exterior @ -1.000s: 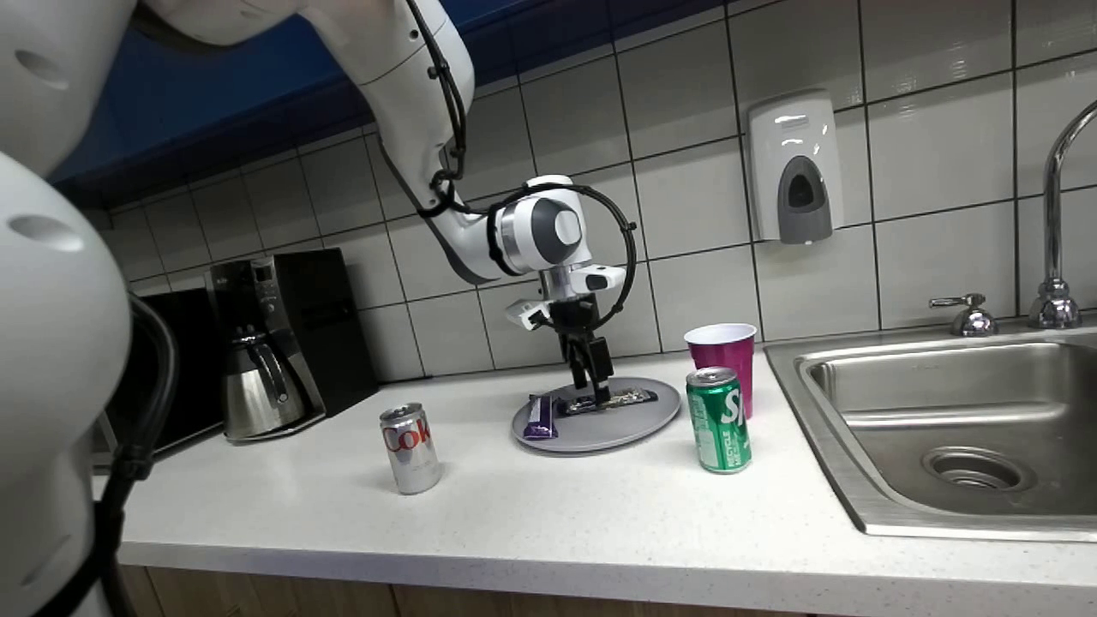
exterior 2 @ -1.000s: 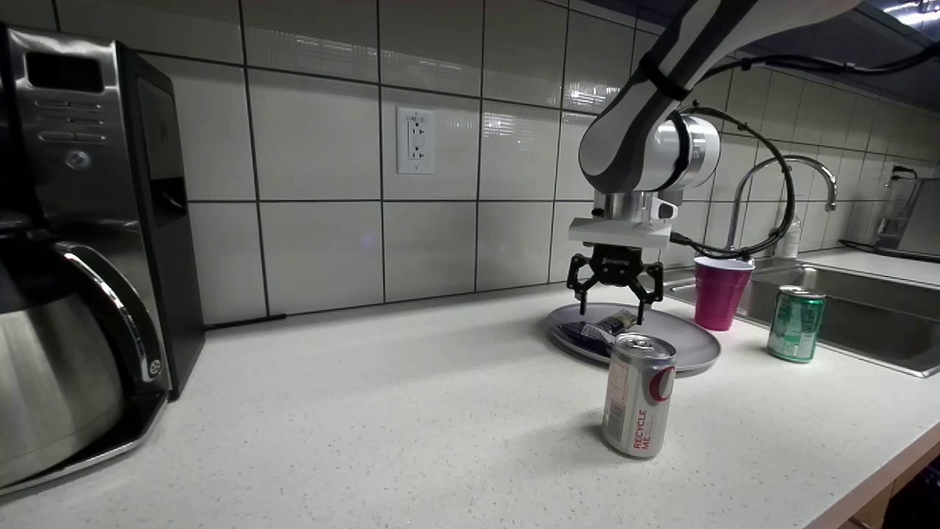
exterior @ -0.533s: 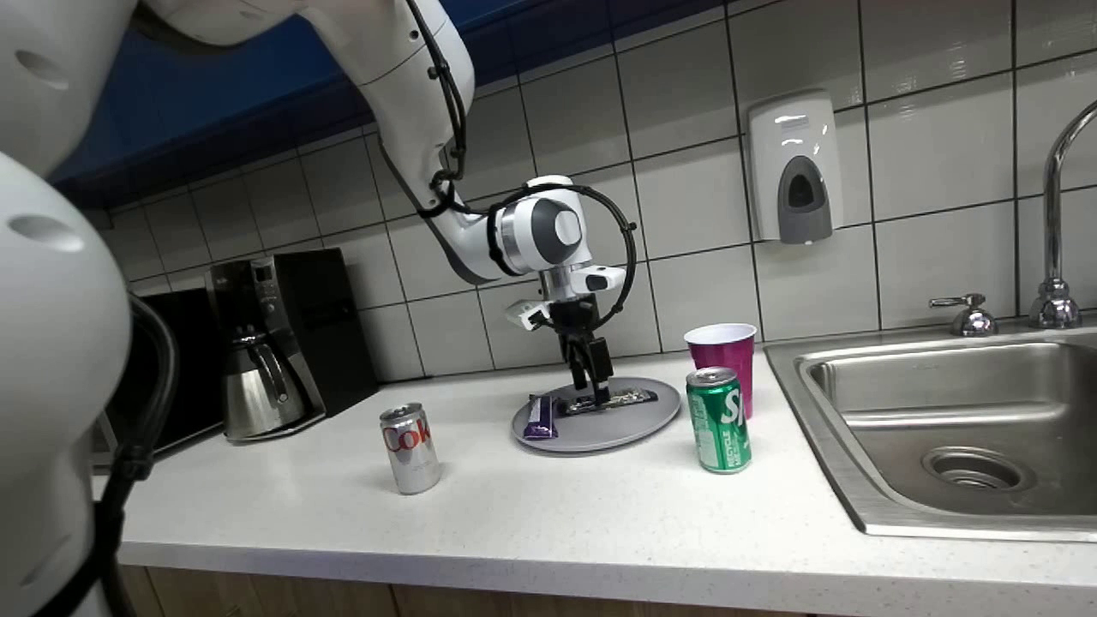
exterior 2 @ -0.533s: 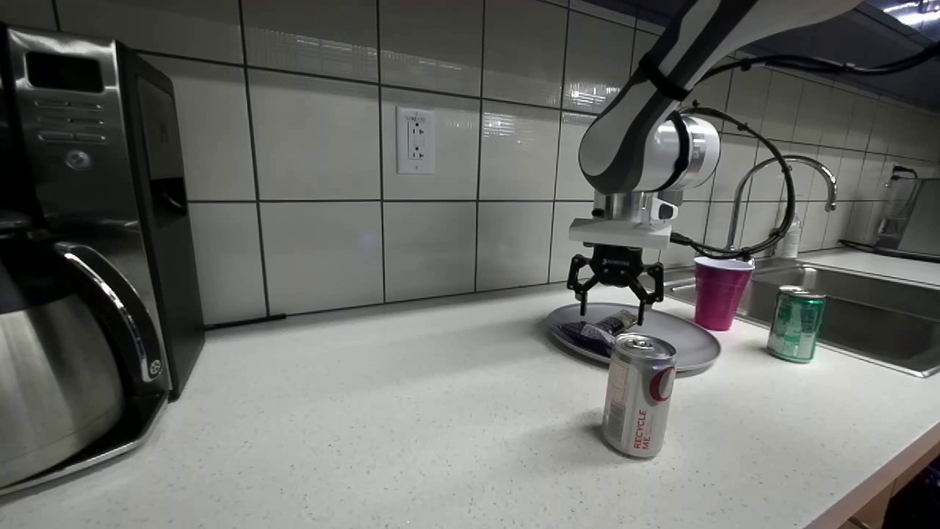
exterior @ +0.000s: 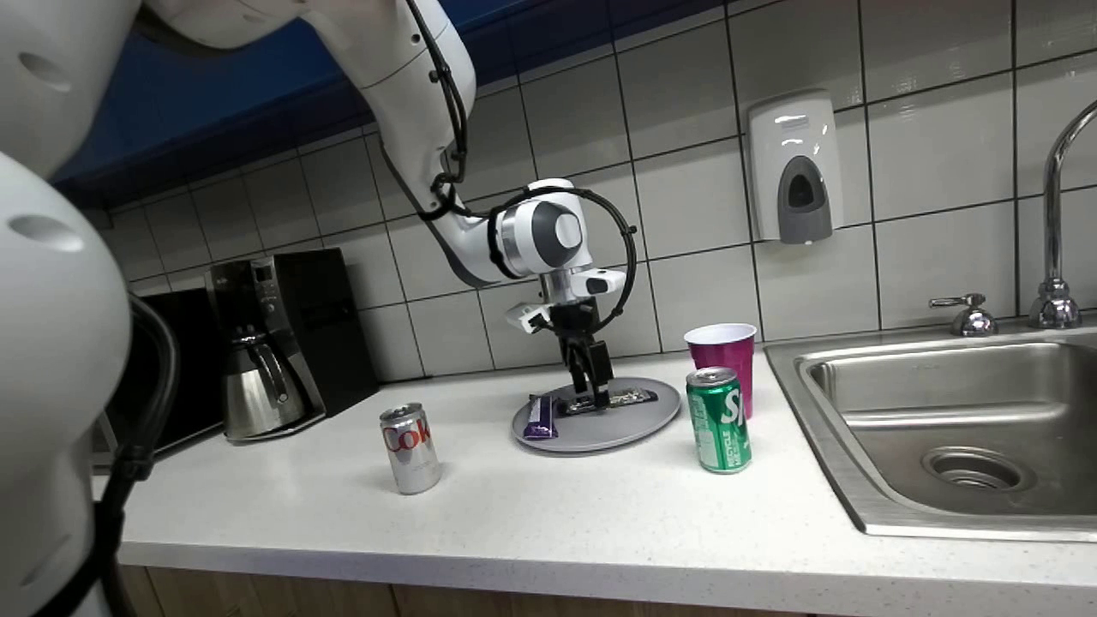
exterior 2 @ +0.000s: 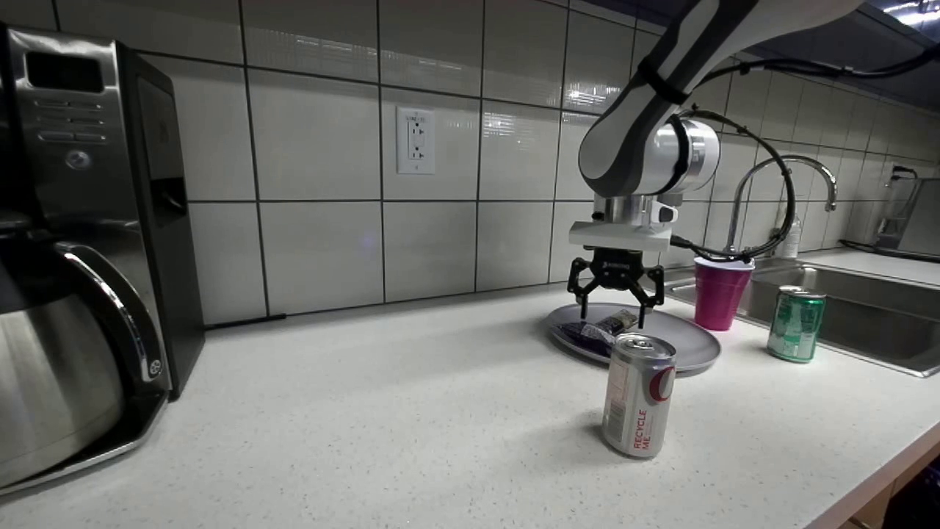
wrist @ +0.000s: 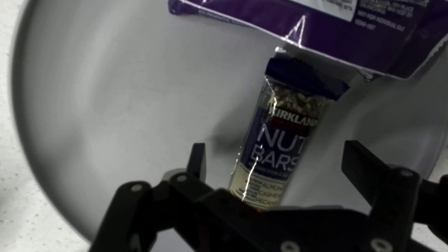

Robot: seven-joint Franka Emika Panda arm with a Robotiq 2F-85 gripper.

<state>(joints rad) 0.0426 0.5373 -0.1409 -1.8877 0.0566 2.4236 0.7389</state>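
My gripper (wrist: pixel 274 152) points down over the grey plate (wrist: pixel 133 105), its jaws wide apart. Between and beneath its fingers lies a nut bar (wrist: pixel 273 147) in a clear and dark blue wrapper, with visible space on either side. The gripper's own linkage hides the near end of the bar. Beyond the bar's far end lies a purple packet (wrist: pixel 325 35) on the same plate. In both exterior views the gripper (exterior 2: pixel 612 317) is low over the plate (exterior: pixel 621 428). Whether the fingertips touch the plate is unclear.
A magenta cup (exterior: pixel 724 351) and a green can (exterior: pixel 718 424) stand between the plate and the sink (exterior: pixel 943 420). A silver Coke can (exterior 2: pixel 639 397) is on the counter, nearer the coffee maker (exterior: pixel 300 334). A tiled wall (exterior 2: pixel 433 250) rises behind the plate.
The gripper has come down slightly toward the plate in the last half second; before that it was still. Its jaws stay open, and the objects have not moved.
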